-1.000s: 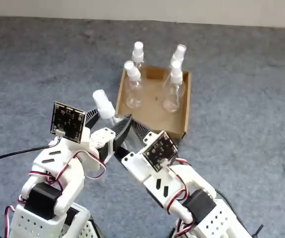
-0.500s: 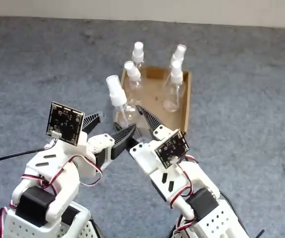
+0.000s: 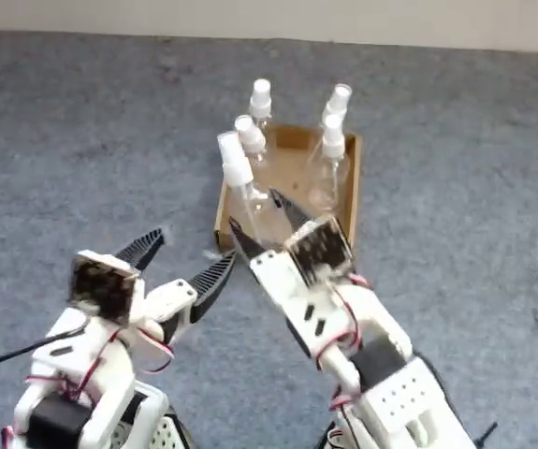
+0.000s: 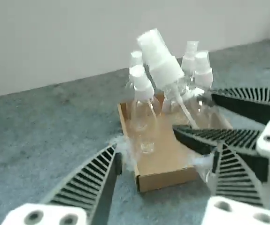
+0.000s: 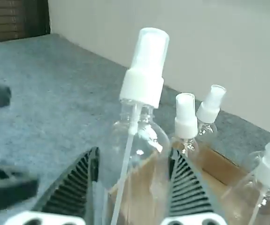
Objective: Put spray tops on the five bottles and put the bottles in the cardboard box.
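Observation:
My right gripper [image 3: 257, 213] is shut on a clear bottle [image 3: 253, 208] with a white spray top [image 3: 234, 159], holding it tilted over the near left corner of the cardboard box [image 3: 348, 220]. In the right wrist view the bottle [image 5: 142, 138] stands between the black fingers [image 5: 73, 187]. Several other capped bottles [image 3: 329, 164] stand in the box. My left gripper [image 3: 194, 248] is open with nothing in it, to the near left of the box. In the left wrist view its fingers [image 4: 92, 180] spread wide before the box [image 4: 165, 173] and the held bottle's spray top [image 4: 160, 58].
Grey carpet [image 3: 456, 187] surrounds the box on all sides. A pale wall [image 3: 343, 19] runs along the far edge. The two arms' bases sit apart at the near edge.
The right gripper has carried the bottle forward, from beside the box to over its near left corner. The left gripper has drawn back from the bottle and spread wider.

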`<state>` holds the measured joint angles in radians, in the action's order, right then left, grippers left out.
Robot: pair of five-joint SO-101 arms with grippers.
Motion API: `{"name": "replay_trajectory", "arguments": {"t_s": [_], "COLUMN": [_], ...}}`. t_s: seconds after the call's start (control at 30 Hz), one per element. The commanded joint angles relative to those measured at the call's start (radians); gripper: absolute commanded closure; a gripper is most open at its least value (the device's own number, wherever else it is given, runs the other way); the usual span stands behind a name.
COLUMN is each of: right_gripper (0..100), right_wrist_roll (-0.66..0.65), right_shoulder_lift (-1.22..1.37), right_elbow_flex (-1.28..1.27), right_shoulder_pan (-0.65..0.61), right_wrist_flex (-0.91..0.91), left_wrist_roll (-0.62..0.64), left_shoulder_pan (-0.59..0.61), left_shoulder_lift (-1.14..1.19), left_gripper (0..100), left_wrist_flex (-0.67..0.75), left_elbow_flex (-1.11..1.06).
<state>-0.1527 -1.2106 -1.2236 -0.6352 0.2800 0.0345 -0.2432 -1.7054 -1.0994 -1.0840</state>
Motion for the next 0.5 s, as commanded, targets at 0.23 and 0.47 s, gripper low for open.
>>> {"name": "replay_trajectory", "arguments": {"t_s": [0.23, 0.47], "right_gripper": [99.5, 99.5], "right_wrist_roll": [0.086, 0.124], "right_shoulder_lift": [0.453, 0.466], "right_elbow_flex": [0.541, 0.664], "right_shoulder_pan": [0.010, -0.157], "right_wrist_flex": [0.113, 0.286], "left_wrist_roll": [-0.064, -0.038], "left_shoulder_pan": [0.012, 0.021], "left_shoulder_lift": [-0.010, -0.008], "left_gripper": [72, 72], "left_wrist_flex": [0.115, 0.192], "left_elbow_flex": [-0.166, -0.203]}}
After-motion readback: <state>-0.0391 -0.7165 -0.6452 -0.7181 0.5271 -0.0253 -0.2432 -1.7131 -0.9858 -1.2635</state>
